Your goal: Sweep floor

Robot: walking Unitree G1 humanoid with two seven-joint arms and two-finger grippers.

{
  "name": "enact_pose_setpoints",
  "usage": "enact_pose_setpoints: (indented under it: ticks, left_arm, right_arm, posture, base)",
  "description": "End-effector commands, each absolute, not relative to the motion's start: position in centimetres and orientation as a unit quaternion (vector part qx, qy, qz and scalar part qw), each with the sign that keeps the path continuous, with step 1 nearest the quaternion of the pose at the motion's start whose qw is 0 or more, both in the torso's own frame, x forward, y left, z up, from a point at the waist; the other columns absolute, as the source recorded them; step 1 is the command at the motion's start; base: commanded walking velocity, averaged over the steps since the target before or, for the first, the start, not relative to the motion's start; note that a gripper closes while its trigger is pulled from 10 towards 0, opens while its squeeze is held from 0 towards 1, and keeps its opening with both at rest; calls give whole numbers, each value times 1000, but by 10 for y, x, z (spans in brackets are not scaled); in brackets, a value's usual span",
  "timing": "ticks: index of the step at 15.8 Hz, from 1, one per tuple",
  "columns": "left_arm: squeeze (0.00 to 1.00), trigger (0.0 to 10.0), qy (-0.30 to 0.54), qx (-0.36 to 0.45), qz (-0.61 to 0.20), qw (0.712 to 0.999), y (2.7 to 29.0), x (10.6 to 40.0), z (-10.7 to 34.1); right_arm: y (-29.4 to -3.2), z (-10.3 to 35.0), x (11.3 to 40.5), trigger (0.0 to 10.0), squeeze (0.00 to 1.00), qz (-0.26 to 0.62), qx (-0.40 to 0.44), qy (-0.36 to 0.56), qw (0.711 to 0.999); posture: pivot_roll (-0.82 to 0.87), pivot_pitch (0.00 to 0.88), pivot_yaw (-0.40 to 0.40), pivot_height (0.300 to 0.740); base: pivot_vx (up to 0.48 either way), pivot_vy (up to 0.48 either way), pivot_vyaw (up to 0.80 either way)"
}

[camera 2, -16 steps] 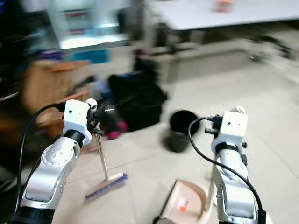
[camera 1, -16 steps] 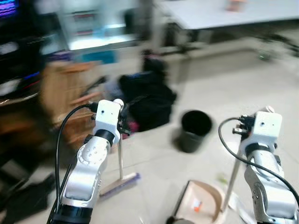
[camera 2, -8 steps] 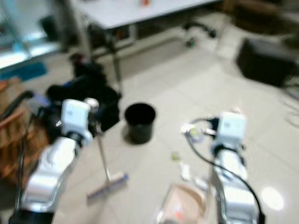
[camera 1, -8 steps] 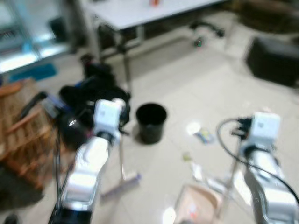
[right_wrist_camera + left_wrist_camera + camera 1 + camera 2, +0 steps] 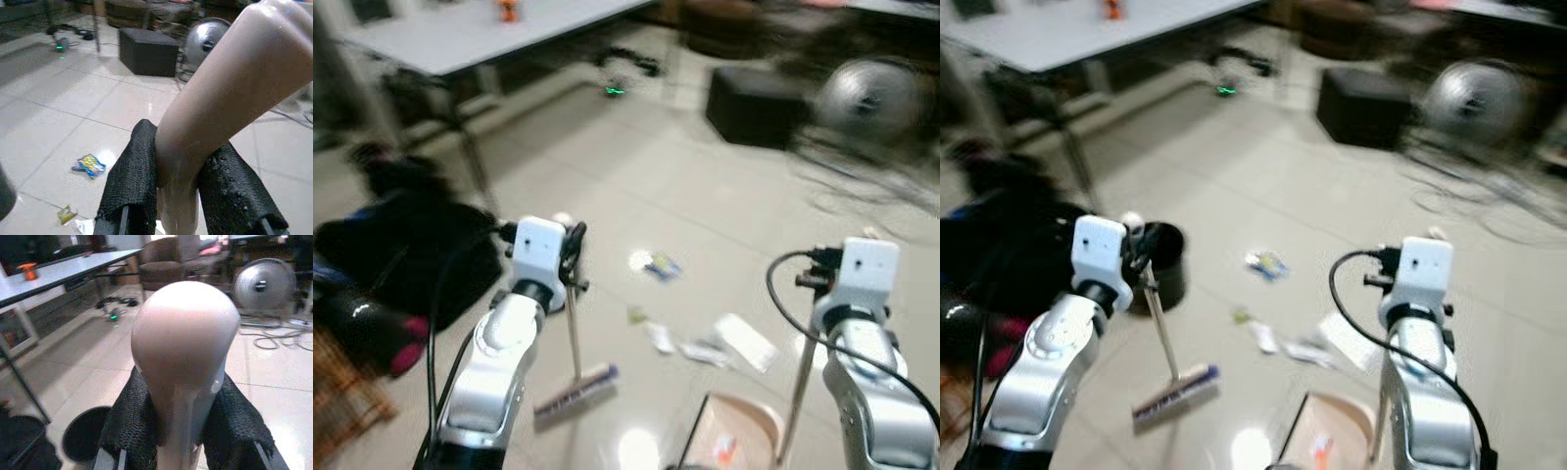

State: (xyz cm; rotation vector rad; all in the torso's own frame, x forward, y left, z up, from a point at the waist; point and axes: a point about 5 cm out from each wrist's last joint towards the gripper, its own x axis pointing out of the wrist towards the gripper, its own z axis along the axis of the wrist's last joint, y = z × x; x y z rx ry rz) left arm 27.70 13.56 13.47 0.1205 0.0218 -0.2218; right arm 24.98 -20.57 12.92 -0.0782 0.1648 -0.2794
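Left eye view: the robot's left hand (image 5: 570, 257) is clenched on the thin pole of a broom (image 5: 574, 333), whose brush head (image 5: 1175, 392) rests on the pale tiled floor (image 5: 705, 206) just in front of the robot. Seen from the left wrist, the black fingers (image 5: 234, 426) press on both sides of the pole below its rounded pale cap (image 5: 183, 328). The right hand (image 5: 183, 196) is likewise closed, gripping the upright pale handle (image 5: 230, 93) of a dustpan (image 5: 729, 441); the tan pan sits on the floor low between the two arms, with a small orange scrap lying inside it.

Litter is scattered on the tiles ahead of both tools: a blue-and-yellow wrapper (image 5: 662, 264) farthest out, a small greenish scrap (image 5: 635, 314) nearer, and several white paper pieces (image 5: 734, 341) between the broom and the dustpan handle. A black bin (image 5: 1167, 276) stands just beyond the left hand, in the right eye view. A dark heap of bags (image 5: 401, 255) lies to the robot's left. Farther back stand a long white surface (image 5: 470, 34), a dark box (image 5: 754, 103) and a floor fan (image 5: 867, 93) with cables trailing beside it. The head views are blurred.
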Motion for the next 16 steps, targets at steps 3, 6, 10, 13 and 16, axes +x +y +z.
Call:
enact_pose_setpoints:
  ticks: [3, 6, 10, 13, 16]
  left_arm:
    - [0, 10000, -12, 62, -111, 992, 136, 278, 144]
    - [0, 10000, -12, 62, -111, 992, 136, 278, 145]
    - [0, 10000, -15, 61, -109, 992, 138, 279, 146]
    - [0, 10000, -15, 61, -108, 992, 140, 278, 146]
    - [0, 10000, -15, 63, -107, 992, 141, 279, 147]
  right_arm:
    - [-205, 136, 251, 10000, 0, -139, -37, 69, 987]
    - [-204, 136, 250, 10000, 0, -140, -37, 68, 987]
    - [-202, 136, 252, 10000, 0, -137, -32, 68, 988]
    - [-199, 135, 251, 10000, 0, -135, -31, 69, 988]
    - [-198, 136, 250, 10000, 0, -136, -32, 67, 988]
  posture:
    - [-18, 0, 35, 740]
    - [-18, 0, 35, 740]
    - [-13, 0, 35, 740]
    - [-11, 0, 36, 740]
    - [-11, 0, 38, 740]
  base:
    - [0, 0, -800]
    - [0, 0, -800]
    - [0, 77, -800]
    - [0, 425, -800]
    - [0, 480, -800]
